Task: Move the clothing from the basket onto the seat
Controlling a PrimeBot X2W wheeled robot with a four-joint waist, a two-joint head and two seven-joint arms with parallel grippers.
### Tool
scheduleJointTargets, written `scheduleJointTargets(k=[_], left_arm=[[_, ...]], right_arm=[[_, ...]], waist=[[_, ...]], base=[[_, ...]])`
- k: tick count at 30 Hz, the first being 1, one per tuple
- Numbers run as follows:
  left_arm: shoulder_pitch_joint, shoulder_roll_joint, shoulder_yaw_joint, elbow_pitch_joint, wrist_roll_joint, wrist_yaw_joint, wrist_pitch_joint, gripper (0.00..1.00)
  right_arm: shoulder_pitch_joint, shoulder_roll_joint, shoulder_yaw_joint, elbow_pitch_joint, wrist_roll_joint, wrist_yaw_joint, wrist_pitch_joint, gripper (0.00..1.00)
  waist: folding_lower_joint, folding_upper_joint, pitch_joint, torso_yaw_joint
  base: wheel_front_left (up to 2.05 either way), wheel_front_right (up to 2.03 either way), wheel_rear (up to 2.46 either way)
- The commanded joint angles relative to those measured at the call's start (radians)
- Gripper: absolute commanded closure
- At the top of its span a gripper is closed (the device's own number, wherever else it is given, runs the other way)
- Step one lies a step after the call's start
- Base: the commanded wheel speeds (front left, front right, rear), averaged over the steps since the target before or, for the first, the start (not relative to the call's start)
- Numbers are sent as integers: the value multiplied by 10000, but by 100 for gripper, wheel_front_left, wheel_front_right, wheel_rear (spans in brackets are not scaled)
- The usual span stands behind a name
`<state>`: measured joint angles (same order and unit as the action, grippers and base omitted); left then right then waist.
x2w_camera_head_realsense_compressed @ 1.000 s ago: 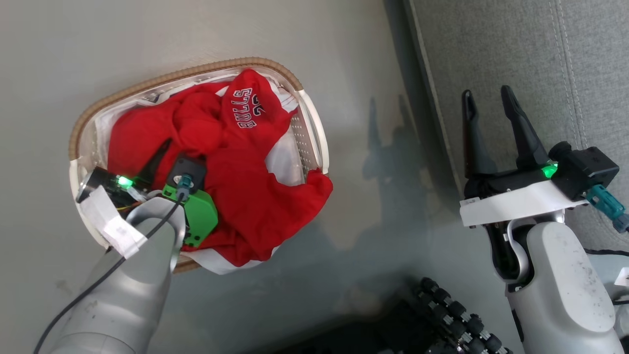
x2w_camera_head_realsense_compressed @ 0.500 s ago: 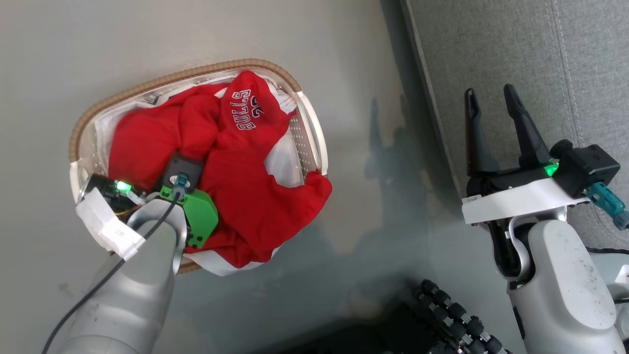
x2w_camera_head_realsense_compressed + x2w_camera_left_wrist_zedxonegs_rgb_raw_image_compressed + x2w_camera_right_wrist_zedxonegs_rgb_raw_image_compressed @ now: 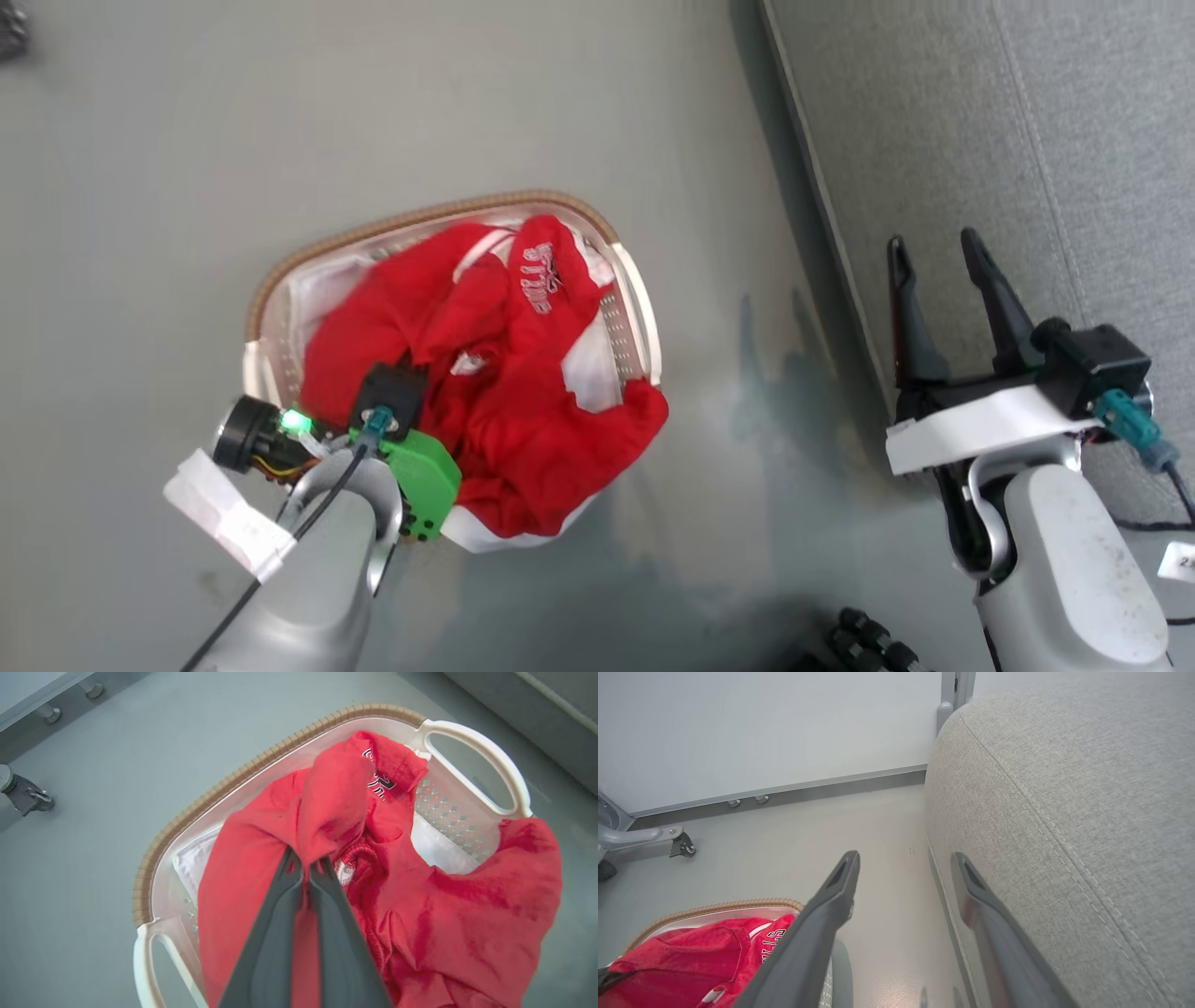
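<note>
**Left jaws:** closed on a raised fold of the red clothing [image 3: 327,807]. The fingers [image 3: 271,933] nearly meet, with a strip of fabric pinched between them. The grip sits near the middle of the heap, probably so that a lift draws the cloth upward rather than sideways against the basket [image 3: 448,821] wall. Which of the two garments the fold belongs to is not clear (the lettered piece [image 3: 537,280] lies just beside it).

**Clothing:** inside the basket, except for one lobe draped over the seat-side rim and some cloth hanging over the near rim.

**Right jaws:** fully apart and empty, held above the floor [image 3: 280,112] at the edge of the grey seat [image 3: 1027,140], away from the load.

**Obstructions:**
- The right arm [image 3: 1064,560] stands at the edge of the seat.
- The two garments are tangled together.
- The white liner sheet [image 3: 191,863] could lift with the clothing.

A castor [image 3: 28,798] stands well apart.
</note>
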<state>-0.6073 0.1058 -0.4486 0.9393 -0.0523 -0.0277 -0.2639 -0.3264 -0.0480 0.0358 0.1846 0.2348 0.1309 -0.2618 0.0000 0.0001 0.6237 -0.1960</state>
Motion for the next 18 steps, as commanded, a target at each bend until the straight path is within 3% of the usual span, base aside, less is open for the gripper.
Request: scheduleJointTargets(k=[1,9,18], left_arm=[[331,-15,48,-277,-120,-100,-10,100],[1346,-37,-82,-1455,-380,-512,-9,100],[1504,544,-618,-2615,-438,-936,-10,100]], right_arm=[[272,-43,-59,82,-136,-3,-48,0],[1221,-45,107,410,-456,-3,-48,0],[2143,-43,373,614,-541,-3,-48,0]], waist=[[0,-1,-1294,800],[0,-1,-3207,1483],[0,-1,-4752,1636]], base=[[0,0,0],[0,0,0],[0,0,0]])
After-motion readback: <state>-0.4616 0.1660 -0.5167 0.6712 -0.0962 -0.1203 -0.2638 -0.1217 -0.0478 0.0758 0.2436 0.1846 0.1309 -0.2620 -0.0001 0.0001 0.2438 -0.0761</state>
